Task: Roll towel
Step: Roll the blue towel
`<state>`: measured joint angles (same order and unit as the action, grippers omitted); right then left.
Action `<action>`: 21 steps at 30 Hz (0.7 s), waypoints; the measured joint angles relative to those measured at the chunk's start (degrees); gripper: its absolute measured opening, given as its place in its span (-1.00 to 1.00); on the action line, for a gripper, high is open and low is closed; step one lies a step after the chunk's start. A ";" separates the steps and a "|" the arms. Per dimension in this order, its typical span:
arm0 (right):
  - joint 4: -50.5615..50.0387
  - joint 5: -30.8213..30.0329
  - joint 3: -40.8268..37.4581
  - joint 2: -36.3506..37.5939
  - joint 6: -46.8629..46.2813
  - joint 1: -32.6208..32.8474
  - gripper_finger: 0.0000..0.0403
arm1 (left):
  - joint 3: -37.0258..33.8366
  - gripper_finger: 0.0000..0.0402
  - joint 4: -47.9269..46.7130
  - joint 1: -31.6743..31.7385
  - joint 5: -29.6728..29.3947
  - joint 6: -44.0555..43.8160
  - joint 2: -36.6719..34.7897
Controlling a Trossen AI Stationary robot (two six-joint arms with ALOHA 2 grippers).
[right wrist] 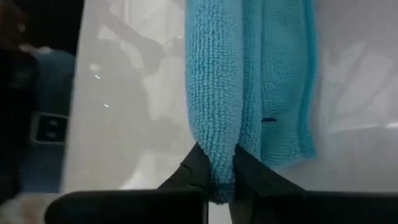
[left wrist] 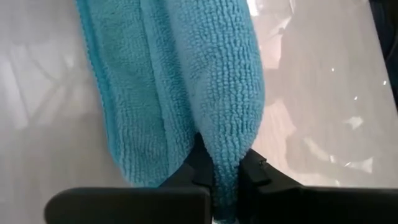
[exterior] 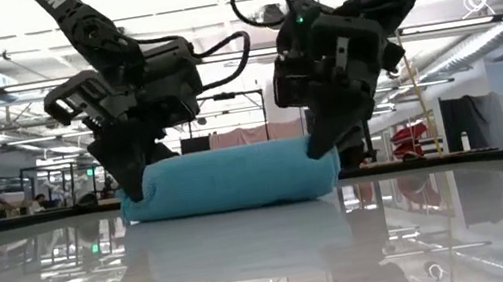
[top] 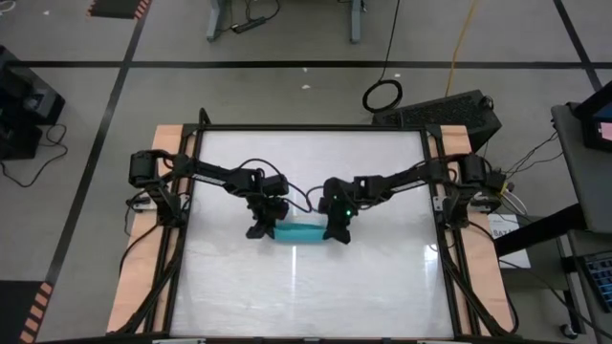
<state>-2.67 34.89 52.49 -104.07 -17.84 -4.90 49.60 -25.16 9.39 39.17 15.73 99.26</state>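
Pinching a towel [top: 304,232] fold each, left end effector [left wrist: 225,177] and right end effector [right wrist: 219,169] show in high, low and wrist views.

Left pincer [exterior: 134,185] and right pincer [exterior: 321,147] both clamped shut, lowered mid-table.

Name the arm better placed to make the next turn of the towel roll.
Neither clearly. The left gripper pinches one end of the towel and the right gripper pinches the other, both shut on a fold. The next turn likely needs both together.
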 joint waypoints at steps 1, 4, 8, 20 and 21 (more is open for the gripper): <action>-0.03 0.80 0.00 0.00 -1.40 -0.47 -0.92 | 0.00 -0.90 -0.02 0.00 -0.01 -0.89 0.00; 0.13 4.12 0.00 -0.02 -5.33 -1.78 -0.92 | 0.07 -0.90 -0.03 0.00 -0.01 -4.08 0.00; -0.20 5.62 0.00 -0.02 -9.52 -3.05 -0.91 | 0.07 -0.90 -0.20 0.00 -0.73 -8.50 -0.06; -0.40 8.37 0.22 -5.90 -15.75 -2.84 -0.90 | 0.17 -0.89 0.25 -0.09 0.27 -16.88 3.95; -0.06 8.13 0.21 -5.93 -15.84 -2.72 -0.88 | 0.17 -0.87 0.31 -0.07 1.05 -16.98 4.53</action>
<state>-2.73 43.02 52.70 -110.01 -33.68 -7.62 49.78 -24.84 9.32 40.22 -1.24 103.80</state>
